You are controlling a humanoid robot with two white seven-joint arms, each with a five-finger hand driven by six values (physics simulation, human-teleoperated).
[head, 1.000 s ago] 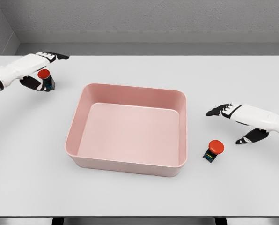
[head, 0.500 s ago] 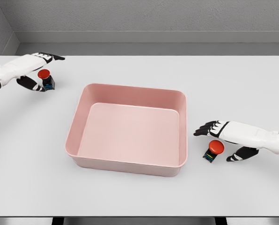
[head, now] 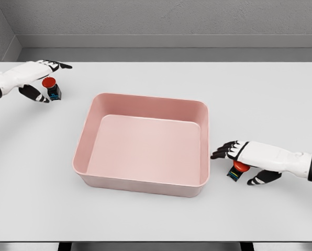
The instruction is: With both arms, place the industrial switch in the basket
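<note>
Where it hovered beside the near switch (head: 238, 168) half a second ago, the right hand (head: 246, 155) now lies over it, fingers spread, hiding most of the red cap. Left hand (head: 34, 78): fingers open around the far switch (head: 52, 88), contact unclear. Switches: two, both on the table (head: 156, 219). Pink basket (head: 145, 144): one, between them.

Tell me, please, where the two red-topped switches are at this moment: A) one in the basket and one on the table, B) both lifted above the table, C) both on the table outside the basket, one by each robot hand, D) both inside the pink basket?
C: the pink basket holds nothing, one switch sits by the left robot hand and the other switch under the right robot hand.
</note>
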